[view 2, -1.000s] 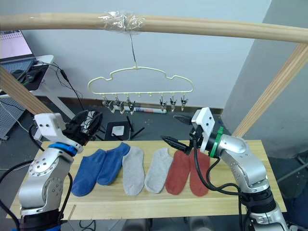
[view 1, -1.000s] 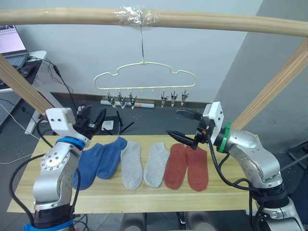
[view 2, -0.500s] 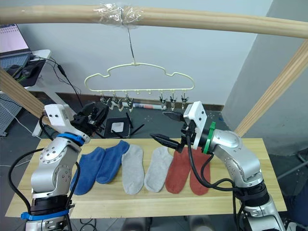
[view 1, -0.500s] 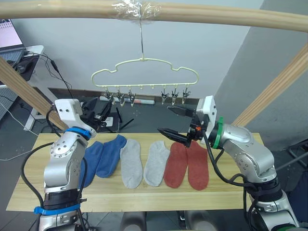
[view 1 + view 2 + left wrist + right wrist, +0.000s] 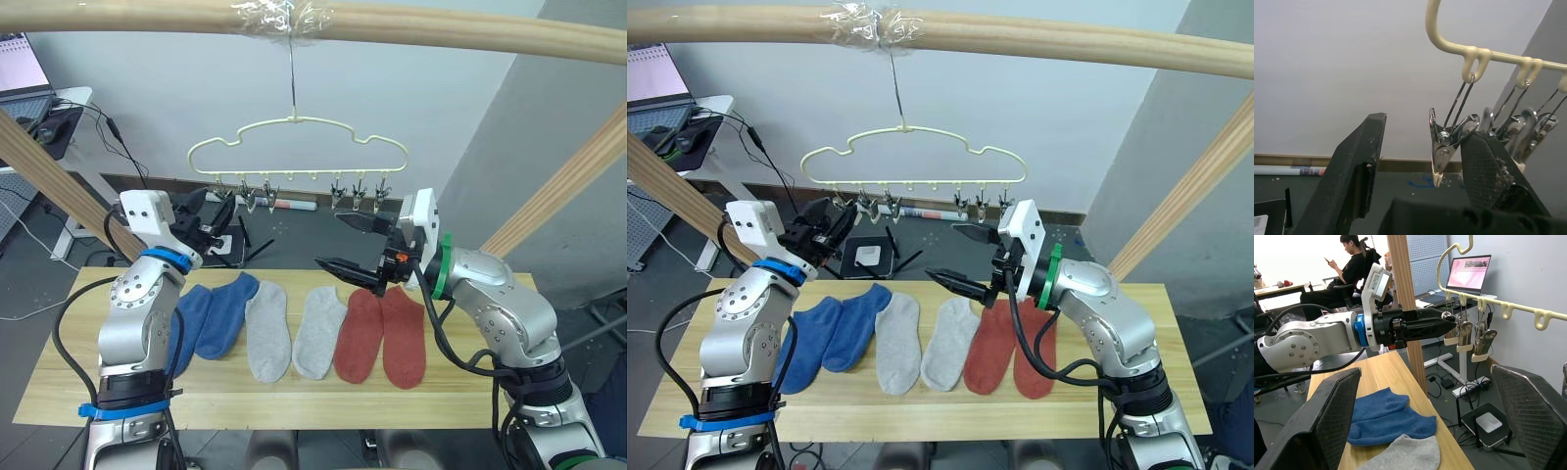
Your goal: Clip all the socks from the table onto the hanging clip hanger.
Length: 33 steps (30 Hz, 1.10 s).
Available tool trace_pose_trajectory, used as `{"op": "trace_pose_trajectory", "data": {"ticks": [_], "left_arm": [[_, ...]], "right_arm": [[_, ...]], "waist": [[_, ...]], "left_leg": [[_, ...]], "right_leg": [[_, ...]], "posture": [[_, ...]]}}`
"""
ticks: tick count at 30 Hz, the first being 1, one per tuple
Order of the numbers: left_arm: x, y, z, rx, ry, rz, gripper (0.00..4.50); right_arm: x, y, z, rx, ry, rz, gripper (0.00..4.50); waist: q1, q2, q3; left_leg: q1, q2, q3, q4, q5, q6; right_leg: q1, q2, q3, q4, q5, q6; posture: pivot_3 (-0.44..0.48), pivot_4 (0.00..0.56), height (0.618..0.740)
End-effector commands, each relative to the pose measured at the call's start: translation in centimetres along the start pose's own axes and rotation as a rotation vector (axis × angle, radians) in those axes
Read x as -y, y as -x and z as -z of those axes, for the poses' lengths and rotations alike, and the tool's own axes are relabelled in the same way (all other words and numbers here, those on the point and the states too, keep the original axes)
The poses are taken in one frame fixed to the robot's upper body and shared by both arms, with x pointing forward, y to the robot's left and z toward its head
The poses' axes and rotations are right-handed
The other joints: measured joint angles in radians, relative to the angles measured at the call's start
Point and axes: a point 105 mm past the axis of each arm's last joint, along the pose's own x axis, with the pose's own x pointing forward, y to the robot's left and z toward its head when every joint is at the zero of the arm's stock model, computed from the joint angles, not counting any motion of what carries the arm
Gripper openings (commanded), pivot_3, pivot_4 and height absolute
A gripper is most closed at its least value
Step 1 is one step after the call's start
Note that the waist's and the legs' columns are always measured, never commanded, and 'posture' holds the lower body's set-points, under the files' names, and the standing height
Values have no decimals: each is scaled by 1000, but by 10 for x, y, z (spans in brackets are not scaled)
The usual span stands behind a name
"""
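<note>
Six socks lie in a row on the table (image 5: 59, 392): two blue socks (image 5: 211, 318), two light grey socks (image 5: 292, 331) and two rust-red socks (image 5: 382, 335). Above them the pale clip hanger (image 5: 294, 145) hangs from the top pole, its metal clips (image 5: 263, 191) bare. My left gripper (image 5: 220, 213) is raised to the leftmost clips. In the left wrist view it (image 5: 1425, 129) is open, with one clip (image 5: 1442, 147) between its fingers. My right gripper (image 5: 330, 242) hovers wide open above the grey and red socks, holding nothing.
A wooden pole (image 5: 441, 27) runs overhead, and slanted poles (image 5: 49, 181) (image 5: 558, 186) stand at both sides of the table. Behind are a desk with a laptop (image 5: 1466, 276), floor cables and a seated person (image 5: 1347, 271).
My left gripper has moved a little closer to the hanger's leftmost clips. My right gripper has shifted a little to the left. The socks have not moved.
</note>
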Motion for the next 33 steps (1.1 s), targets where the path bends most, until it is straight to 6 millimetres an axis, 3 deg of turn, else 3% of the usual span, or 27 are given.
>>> {"op": "trace_pose_trajectory", "data": {"ticks": [1,17,20,24,28,31,33], "left_arm": [[3,-4,-15,58,-21,16,2655],[7,-8,-20,80,-21,38,2655],[9,-9,-22,89,-12,51,2117],[9,-9,-24,93,-11,54,922],[9,-9,-24,92,-14,51,75],[7,-8,-26,94,-17,47,33],[6,-8,-28,92,-27,46,33]], "right_arm": [[-6,0,-19,60,47,-24,4465],[-6,0,-20,64,46,-9,4465],[-5,0,-20,67,41,-2,4465],[-4,1,-19,64,35,2,4465],[-3,3,-15,55,22,15,4465],[2,9,-2,27,-5,64,4465],[9,19,23,-51,-25,156,4465]], "waist": [[0,0,0],[4,0,0],[4,0,0],[4,0,0],[4,0,0],[5,0,0],[8,0,0]], "left_leg": [[0,0,0,0,0,0],[0,0,0,0,0,0],[0,0,0,0,0,0],[0,0,0,0,0,0],[0,0,0,0,0,0],[0,0,0,0,0,0],[0,0,-1,0,0,0]], "right_leg": [[0,0,0,0,0,0],[0,0,0,0,0,0],[0,0,0,0,0,0],[0,0,-1,0,0,0],[0,0,0,0,0,0],[0,0,0,0,0,0],[0,0,-1,0,0,0]], "posture": [[77,242,740],[71,233,740],[71,233,740],[71,236,740],[73,242,740],[78,246,740],[88,248,740]]}}
